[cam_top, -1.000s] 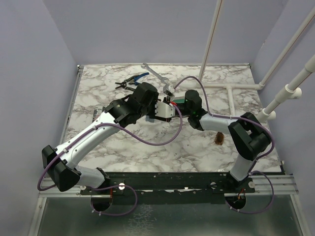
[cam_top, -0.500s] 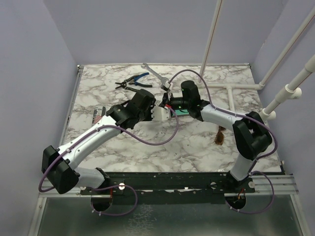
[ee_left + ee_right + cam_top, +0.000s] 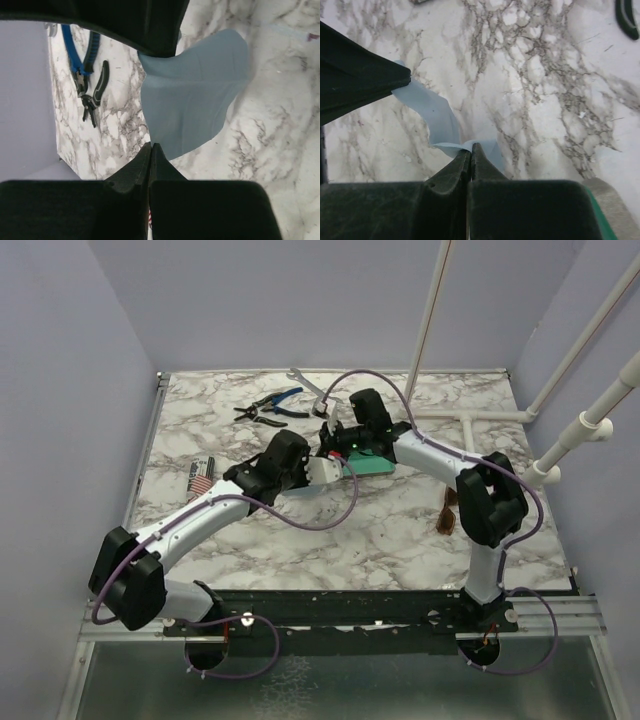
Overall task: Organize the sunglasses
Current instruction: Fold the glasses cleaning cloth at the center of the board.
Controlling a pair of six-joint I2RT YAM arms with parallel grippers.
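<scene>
The sunglasses (image 3: 447,514), with amber-brown lenses and a dark frame, lie on the marble table (image 3: 400,540) at the right, apart from both grippers. My left gripper (image 3: 322,467) and my right gripper (image 3: 336,439) meet near the table's middle. Both are shut on a light blue cloth (image 3: 195,95). In the left wrist view the left gripper (image 3: 151,145) pinches the cloth's near edge. In the right wrist view the right gripper (image 3: 471,145) pinches a bunched fold of the cloth (image 3: 434,114), which runs left to the other gripper's black finger (image 3: 360,80).
A flat green object (image 3: 375,463) lies under the right wrist. Blue-handled pliers (image 3: 276,400) and a metal wrench (image 3: 312,388) lie at the back; the pliers also show in the left wrist view (image 3: 82,70). A striped card (image 3: 200,477) lies at the left. White pipes (image 3: 470,418) stand at the right.
The right gripper has moved toward the back. The left gripper has drawn back toward the near left. The cloth stays held between them.
</scene>
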